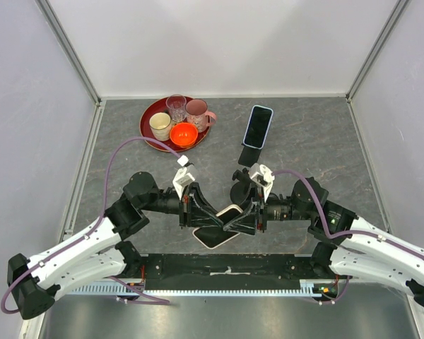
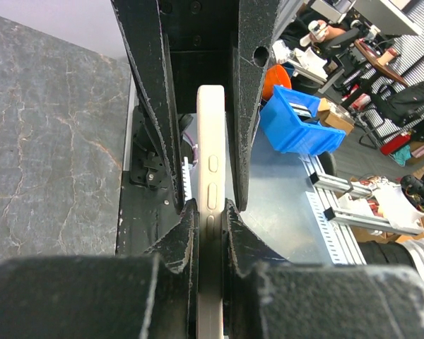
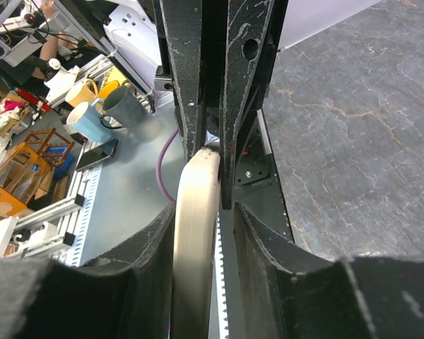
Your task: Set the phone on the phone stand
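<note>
Pinching the phone (image 1: pixel 213 237) edge-on, my left gripper (image 1: pixel 203 214) is clamped tight. My right gripper (image 1: pixel 234 219) brackets it loosely, a gap showing.

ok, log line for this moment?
left gripper: shut on phone | right gripper: open around phone | phone: between both grippers

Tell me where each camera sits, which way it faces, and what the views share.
Top external: above, behind the bases, looking down on the table; left arm and right arm show.
Left wrist: looks along its jaws, shut on the phone, toward the right jaws.
Right wrist: mirrored, along its own jaws, facing the left jaws.
Shared: every view shows that phone.
</note>
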Robot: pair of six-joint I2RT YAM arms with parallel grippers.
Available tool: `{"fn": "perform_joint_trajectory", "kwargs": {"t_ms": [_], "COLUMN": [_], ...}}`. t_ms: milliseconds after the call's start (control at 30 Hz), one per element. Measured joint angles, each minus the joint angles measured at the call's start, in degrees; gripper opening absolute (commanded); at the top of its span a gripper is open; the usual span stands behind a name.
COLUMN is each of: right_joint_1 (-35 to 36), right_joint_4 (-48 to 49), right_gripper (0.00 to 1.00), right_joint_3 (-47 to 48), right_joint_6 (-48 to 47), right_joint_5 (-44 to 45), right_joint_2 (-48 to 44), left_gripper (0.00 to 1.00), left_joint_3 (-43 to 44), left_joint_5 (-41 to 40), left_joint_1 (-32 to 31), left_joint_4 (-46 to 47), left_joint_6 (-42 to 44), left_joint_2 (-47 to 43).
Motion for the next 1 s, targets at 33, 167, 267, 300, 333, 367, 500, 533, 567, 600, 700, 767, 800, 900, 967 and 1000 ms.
{"fn": "perform_joint_trajectory", "kwargs": {"t_ms": [33,167,267,300,333,367,500,533,567,600,700,767,800,900,967,1000], "right_joint_1": [0.0,0.0,0.0,0.0,0.0,0.1,0.9,1.0,1.2,1.1,0.6,0.6,0.5,0.2,0.1,0.1], "right_joint_4": [0.0,-0.1,-0.6,-0.8,-0.9,-0.9,-1.3,-1.4,-1.9,-3.5,-10.2,-17.0,-19.9,-27.8,-32.1,-34.1], "right_gripper": [0.37,0.13,0.0,0.0,0.0,0.0,0.0,0.0,0.0,0.0,0.0,0.0,0.0,0.0,0.0,0.0], "right_joint_3": [0.0,0.0,0.1,0.1,0.1,0.0,-0.9,-1.2,-1.2,-1.2,-0.3,2.4,3.9,7.9,9.8,10.8], "right_joint_6": [0.0,-0.1,-0.3,-0.2,-0.2,-0.2,0.3,0.4,0.5,0.3,-0.6,-1.5,-1.8,-2.6,-3.1,-3.3], "right_joint_5": [0.0,0.9,2.1,2.4,2.8,3.6,7.3,8.2,9.8,12.0,21.8,30.6,35.2,47.1,52.9,55.3], "right_joint_2": [0.1,0.0,-0.6,-0.7,-0.8,-1.0,-3.1,-3.7,-4.5,-6.1,-10.8,-12.5,-13.1,-14.8,-16.4,-17.3], "left_gripper": [0.02,0.02,0.02,0.02,0.02,0.03,0.31,0.44,0.55,0.56,0.59,0.53,0.5,0.44,0.39,0.38], "left_joint_3": [0.0,0.0,0.0,0.0,0.0,0.0,0.3,0.5,0.9,1.4,3.6,5.5,6.6,10.9,13.5,14.7], "left_joint_5": [-0.4,-1.3,-2.4,-2.7,-2.8,-2.9,-4.9,-5.6,-6.9,-8.4,-15.9,-22.0,-25.0,-31.7,-34.6,-36.0], "left_joint_1": [0.0,0.0,0.0,0.0,0.0,0.0,-0.4,-0.6,-0.7,-0.6,-0.2,0.0,0.0,0.0,0.0,0.0], "left_joint_4": [0.0,-0.2,-0.5,-0.5,-0.5,-0.5,-0.2,-0.4,-1.0,-2.6,-7.8,-11.5,-13.2,-17.4,-18.7,-19.0], "left_joint_6": [0.0,0.0,-0.4,-0.5,-0.5,-0.5,-0.5,-0.3,-0.3,-0.1,0.2,0.3,0.6,2.3,3.8,4.9], "left_joint_2": [0.0,-0.5,-0.7,-0.7,-0.7,-0.7,-0.4,-0.3,-0.1,-0.2,-0.9,-0.9,-0.4,4.3,8.5,11.1]}}
